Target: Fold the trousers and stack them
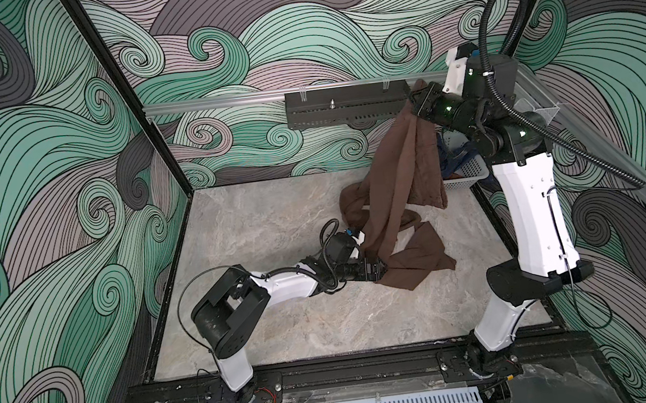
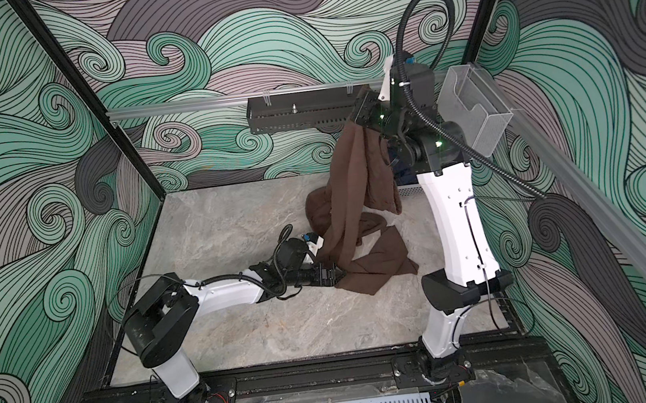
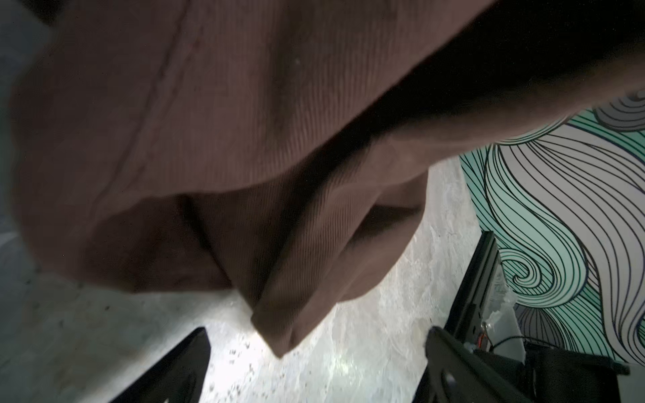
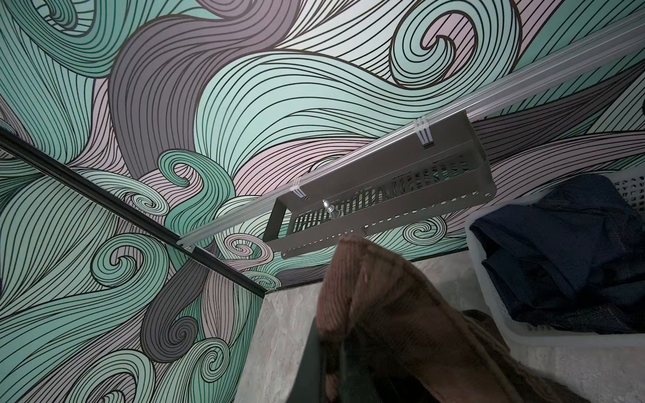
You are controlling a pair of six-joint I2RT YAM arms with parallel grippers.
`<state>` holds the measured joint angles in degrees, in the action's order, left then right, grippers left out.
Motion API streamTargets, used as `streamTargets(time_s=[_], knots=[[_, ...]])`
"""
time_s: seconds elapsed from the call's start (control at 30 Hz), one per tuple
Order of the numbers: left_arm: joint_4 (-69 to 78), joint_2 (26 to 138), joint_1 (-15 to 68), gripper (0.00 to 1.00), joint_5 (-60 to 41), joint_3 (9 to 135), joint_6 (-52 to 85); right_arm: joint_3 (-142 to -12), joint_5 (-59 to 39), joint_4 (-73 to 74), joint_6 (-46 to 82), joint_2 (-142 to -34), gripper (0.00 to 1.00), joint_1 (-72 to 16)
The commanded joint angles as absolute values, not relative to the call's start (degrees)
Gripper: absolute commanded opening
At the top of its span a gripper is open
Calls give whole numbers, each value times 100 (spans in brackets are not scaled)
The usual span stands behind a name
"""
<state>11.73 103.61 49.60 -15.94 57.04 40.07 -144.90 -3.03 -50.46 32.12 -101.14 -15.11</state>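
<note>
- While the left arm is stretching low over the desk (image 1: 265, 226), the left end effector (image 1: 382, 267) is sitting right against the near edge of the trousers (image 1: 400, 159), as both top views show.
- Its fingers (image 3: 181, 370) are standing wide apart in the left wrist view and are gripping nothing. A folded corner of the brown ribbed cloth is showing between them, apart from both.
- Part of the trousers is lying on the middle-right of the desk. One bunched fold is sitting farther back, and a flatter panel is spreading toward the front.
- From that heap the rest of the cloth is rising in long draped folds toward the back right corner, clear of the desk.
- At the top of those folds the right end effector (image 1: 415, 100) is pinching together on a bunched bit of the trousers. It is holding the cloth up just beside the end of a black slotted tray (image 1: 343, 110) that is hanging from the back rail.
- Farther right, partly behind the hanging cloth, a white basket (image 1: 467, 180) is sitting at the desk's back right corner and is carrying navy blue garments (image 4: 558, 251).
</note>
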Motion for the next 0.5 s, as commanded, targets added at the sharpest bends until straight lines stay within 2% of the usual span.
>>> streamTargets(time_s=[0.0, 0.1, 0.2, 0.27, 0.3, 0.37, 0.4, 0.47], knots=[[1361, 10835, 5001, 99, -1641, 6056, 4078, -14667, -385, -4703, 3256, -9887, 0, -1455], [1273, 11154, 5001, 96, -1654, 6229, 4076, -14695, -398, -4716, 3263, -9878, 0, -1440], [896, 11407, 5001, 83, -1583, 6486, 3953, -14711, -429, -4759, 3253, -9871, 0, -1424], [592, 11462, 4978, 64, -1408, 6600, 3916, -14707, -405, -4794, 3238, -9852, 0, -1424], [506, 11412, 4956, 50, -1305, 6588, 3903, -14700, -412, -4799, 3227, -9842, 0, -1424], [329, 11080, 4867, 15, -799, 6399, 3913, -14671, -401, -4824, 3210, -9798, 0, -1417], [194, 10865, 4803, 4, -565, 6305, 3888, -14645, -389, -4828, 3209, -9779, 0, -1411], [-323, 10209, 4603, 0, 95, 6138, 3729, -14536, -392, -4837, 3220, -9698, 0, -1413]])
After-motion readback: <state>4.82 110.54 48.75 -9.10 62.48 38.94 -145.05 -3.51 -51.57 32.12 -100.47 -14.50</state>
